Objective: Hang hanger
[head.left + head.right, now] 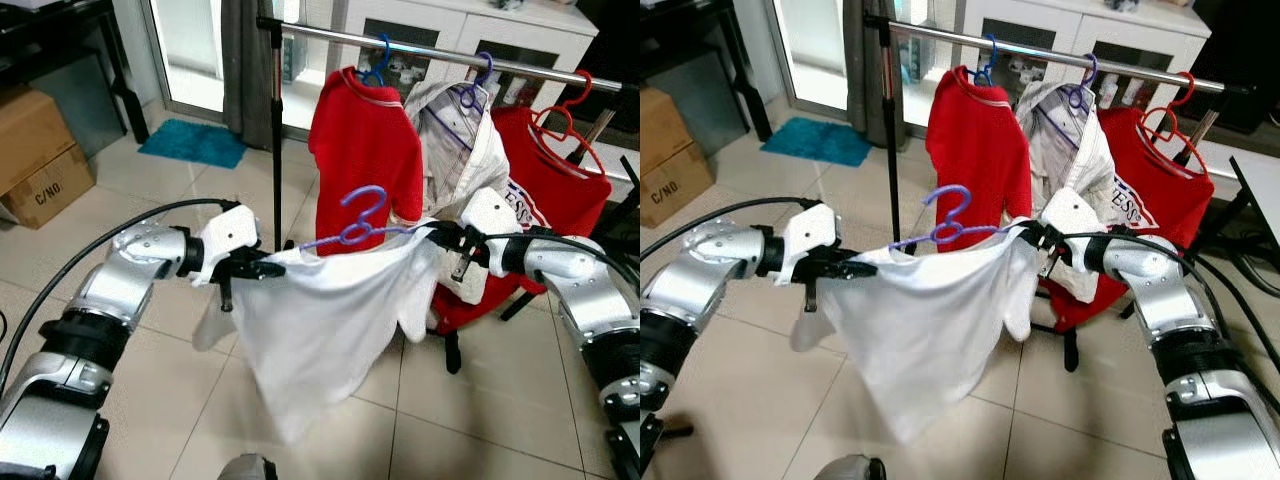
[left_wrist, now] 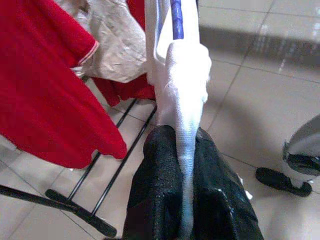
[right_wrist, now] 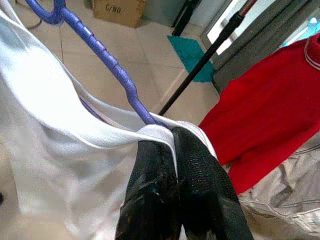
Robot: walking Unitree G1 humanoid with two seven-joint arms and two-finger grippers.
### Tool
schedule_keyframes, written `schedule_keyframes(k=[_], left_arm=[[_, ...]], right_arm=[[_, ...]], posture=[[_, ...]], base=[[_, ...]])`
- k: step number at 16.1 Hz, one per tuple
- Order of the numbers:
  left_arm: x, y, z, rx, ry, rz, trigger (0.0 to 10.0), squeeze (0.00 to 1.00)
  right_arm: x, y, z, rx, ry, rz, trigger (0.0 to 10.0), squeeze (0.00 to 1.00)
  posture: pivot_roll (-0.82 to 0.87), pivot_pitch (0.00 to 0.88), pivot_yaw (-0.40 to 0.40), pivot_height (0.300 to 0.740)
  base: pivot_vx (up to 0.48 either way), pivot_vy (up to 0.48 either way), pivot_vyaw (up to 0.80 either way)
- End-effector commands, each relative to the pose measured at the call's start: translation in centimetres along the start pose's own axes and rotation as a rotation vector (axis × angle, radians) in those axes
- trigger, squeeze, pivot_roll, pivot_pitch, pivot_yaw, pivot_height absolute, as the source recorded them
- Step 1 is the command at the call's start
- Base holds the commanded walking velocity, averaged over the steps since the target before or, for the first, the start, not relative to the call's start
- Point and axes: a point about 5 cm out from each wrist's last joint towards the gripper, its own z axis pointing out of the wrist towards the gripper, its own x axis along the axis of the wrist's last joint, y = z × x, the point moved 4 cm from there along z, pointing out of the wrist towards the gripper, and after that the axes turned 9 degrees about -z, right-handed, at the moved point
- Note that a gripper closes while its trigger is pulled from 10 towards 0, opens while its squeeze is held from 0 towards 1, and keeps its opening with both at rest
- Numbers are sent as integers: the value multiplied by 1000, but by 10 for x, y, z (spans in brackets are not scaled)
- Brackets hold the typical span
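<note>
Left gripper [image 1: 262,268] and right gripper [image 1: 438,236] are clamping the white shirt [image 1: 320,330] on its purple hanger [image 1: 358,222], at 6 o'clock below the rail [image 1: 440,52]; cloth-only pinches risk the hanger slipping free.

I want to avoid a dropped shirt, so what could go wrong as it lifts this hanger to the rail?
Both the left gripper and the right gripper pinch mostly white shirt cloth, so the purple hanger might slip or tilt inside it. The rail is crowded, so its hook could snag the red shirt.

head stereo looking down, wrist views close
</note>
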Motion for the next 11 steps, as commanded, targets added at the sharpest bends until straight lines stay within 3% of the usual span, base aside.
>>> schedule_keyframes(k=[1, 3, 5, 7, 11], left_arm=[[3, 2, 3, -26, -11, 27, 0, 0], [-12, 5, 6, -59, -94, 12, 0, 0], [-16, 6, 5, -74, -117, -7, 0, 0], [-18, 7, 4, -78, -129, -10, 0, 0], [-16, 0, 7, -28, -111, -7, 0, 0]], right_arm=[[4, 5, -3, -5, 3, -25, 0, 0], [8, 12, -6, -23, -17, -71, 0, 0], [9, 15, -9, -29, -27, -81, 0, 0], [1, 18, -13, -29, -76, -106, 0, 0], [13, 12, -9, 3, -31, -114, 0, 0]], posture=[[-26, 0, -51, 740], [-28, 0, -47, 740], [-27, 0, -48, 740], [-26, 0, -51, 740], [-22, 0, -54, 740]], base=[[0, 0, 0], [0, 0, 0], [0, 0, 0], [0, 0, 0], [0, 0, 0]])
